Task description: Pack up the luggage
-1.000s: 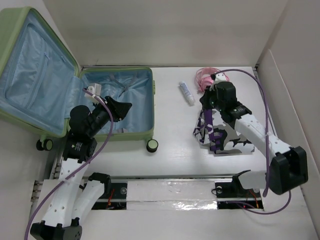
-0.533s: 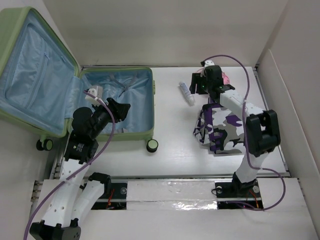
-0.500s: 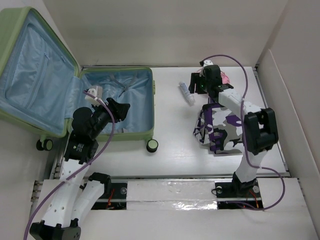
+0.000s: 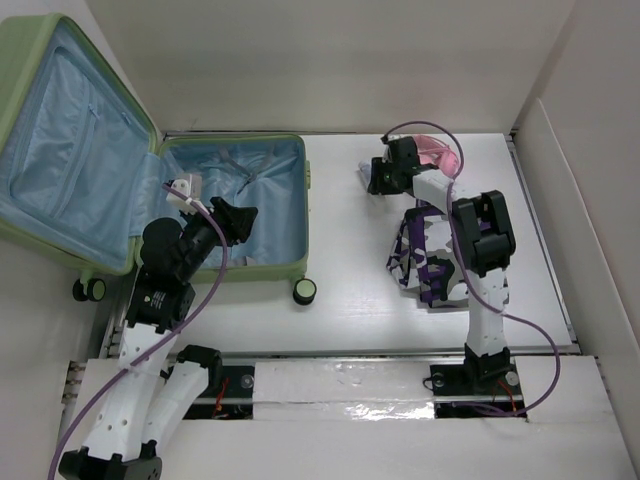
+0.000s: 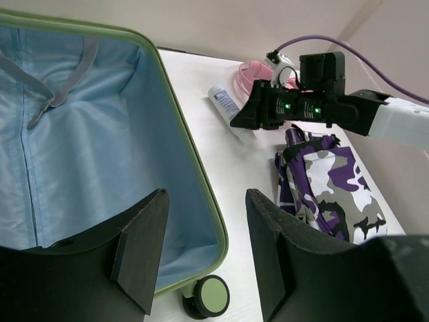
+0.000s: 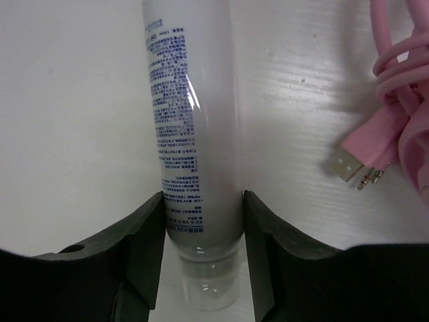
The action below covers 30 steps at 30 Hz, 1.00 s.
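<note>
Luggage [image 4: 272,195] lies open at ten o'clock on the table [image 4: 340,275], lid propped back. The left gripper [image 5: 206,208] hovers over its lower shell, jaws half apart and empty. At one o'clock, the right gripper's [image 4: 377,178] jaws press both sides of a white tube [image 6: 194,134] lying beside a pink cable [image 6: 402,87].

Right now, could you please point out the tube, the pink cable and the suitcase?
tube [image 6: 194,134], right wrist view, printed middle
pink cable [image 6: 383,127], right wrist view, plug sleeve
suitcase [image 4: 70,140], top view, lid lining

Pink cable [image 6: 401,74] cropped by the right edge, tube [image 6: 194,134] fine print illegibly small.
</note>
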Motion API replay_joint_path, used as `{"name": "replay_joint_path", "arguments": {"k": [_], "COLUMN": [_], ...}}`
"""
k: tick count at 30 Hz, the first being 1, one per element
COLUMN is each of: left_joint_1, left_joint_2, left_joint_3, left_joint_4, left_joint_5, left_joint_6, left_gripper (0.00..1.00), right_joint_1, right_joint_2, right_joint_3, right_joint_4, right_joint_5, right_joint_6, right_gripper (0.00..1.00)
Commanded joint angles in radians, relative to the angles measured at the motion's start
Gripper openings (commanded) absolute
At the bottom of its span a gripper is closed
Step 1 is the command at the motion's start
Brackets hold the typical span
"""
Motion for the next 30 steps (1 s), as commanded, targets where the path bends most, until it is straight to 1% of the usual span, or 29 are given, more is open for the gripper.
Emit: {"name": "replay_joint_path", "arguments": {"k": [1, 2, 4, 6, 7, 9, 10, 11, 14, 15, 17, 18, 19, 20, 21, 22, 24, 25, 27, 28, 29, 30], "left_joint_1": [-0.003, -0.003, -0.003, -0.003, -0.003, -0.003, -0.003, -0.003, -0.003, -0.003, -0.003, -0.003, -0.003, -0.003, -0.003, -0.003, -0.003, -0.003, -0.003, -0.003, -0.003, -0.003], "left_joint_2": [-0.017, -0.016, -0.016, -0.017, -0.016, -0.017, -0.019, -0.020, -0.016, -0.016, -0.020, -0.022, -0.022, -0.019, -0.023, -0.028, -0.039, -0.039, -0.043, -0.050, -0.050, -0.050], "left_joint_3": [0.000, 0.001, 0.000, 0.000, 0.001, 0.003, 0.001, 0.001, 0.004, 0.004, 0.001, 0.001, 0.001, 0.003, 0.003, 0.001, -0.002, 0.000, 0.000, -0.002, 0.000, 0.000], "left_joint_4": [0.040, 0.040, 0.042, 0.042, 0.038, 0.040, 0.038, 0.040, 0.042, 0.042, 0.040, 0.040, 0.038, 0.037, 0.038, 0.037, 0.032, 0.028, 0.026, 0.026, 0.026, 0.026], "left_joint_5": [0.010, 0.010, 0.014, 0.014, 0.013, 0.013, 0.014, 0.017, 0.020, 0.020, 0.019, 0.013, 0.010, 0.008, 0.007, 0.005, -0.004, -0.007, -0.007, -0.004, -0.004, -0.006], "left_joint_6": [0.016, 0.016, 0.016, 0.018, 0.018, 0.018, 0.016, 0.016, 0.015, 0.013, 0.013, 0.013, 0.013, 0.013, 0.015, 0.015, 0.016, 0.016, 0.018, 0.018, 0.018, 0.018], "left_gripper": [0.47, 0.47, 0.47, 0.47, 0.47, 0.47, 0.47, 0.47, 0.46, 0.46, 0.46, 0.46, 0.46, 0.46, 0.46, 0.46, 0.46, 0.46, 0.46, 0.46, 0.46, 0.46], "right_joint_1": [0.016, 0.016, 0.025, 0.025, 0.034, 0.055, 0.068, 0.103, 0.172, 0.224, 0.276, 0.323, 0.345, 0.364, 0.377, 0.388, 0.378, 0.344, 0.290, 0.220, 0.180, 0.139], "right_joint_2": [-0.010, -0.022, -0.089, -0.145, -0.213, -0.292, -0.356, -0.379, -0.415, -0.413, -0.384, -0.366, -0.348, -0.326, -0.285, -0.268, -0.263, -0.277, -0.321, -0.370, -0.395, -0.416], "right_joint_3": [0.026, 0.013, -0.050, -0.057, -0.058, -0.090, -0.096, -0.099, -0.080, -0.061, -0.040, -0.023, 0.026, 0.055, 0.086, 0.142, 0.170, 0.166, 0.097, 0.033, 0.001, -0.033], "right_joint_4": [0.002, 0.015, 0.113, 0.098, 0.089, 0.112, 0.111, 0.109, 0.085, 0.089, 0.112, 0.130, 0.138, 0.144, 0.149, 0.147, 0.147, 0.158, 0.208, 0.227, 0.227, 0.227], "right_joint_5": [-0.004, -0.015, -0.025, -0.030, -0.039, -0.062, -0.070, -0.087, -0.131, -0.148, -0.191, -0.209, -0.229, -0.263, -0.278, -0.289, -0.308, -0.308, -0.292, -0.273, -0.248, -0.214], "right_joint_6": [0.002, 0.007, 0.022, 0.023, 0.016, 0.022, 0.016, 0.013, 0.008, 0.013, 0.045, 0.057, 0.080, 0.089, 0.095, 0.099, 0.109, 0.115, 0.125, 0.126, 0.126, 0.126], "right_gripper": [0.23, 0.20, 0.18, 0.16, 0.16, 0.16, 0.16, 0.16, 0.17, 0.17, 0.17, 0.17, 0.20, 0.25, 0.37, 0.57, 0.71, 0.81, 0.83, 0.82, 0.78, 0.67]}}
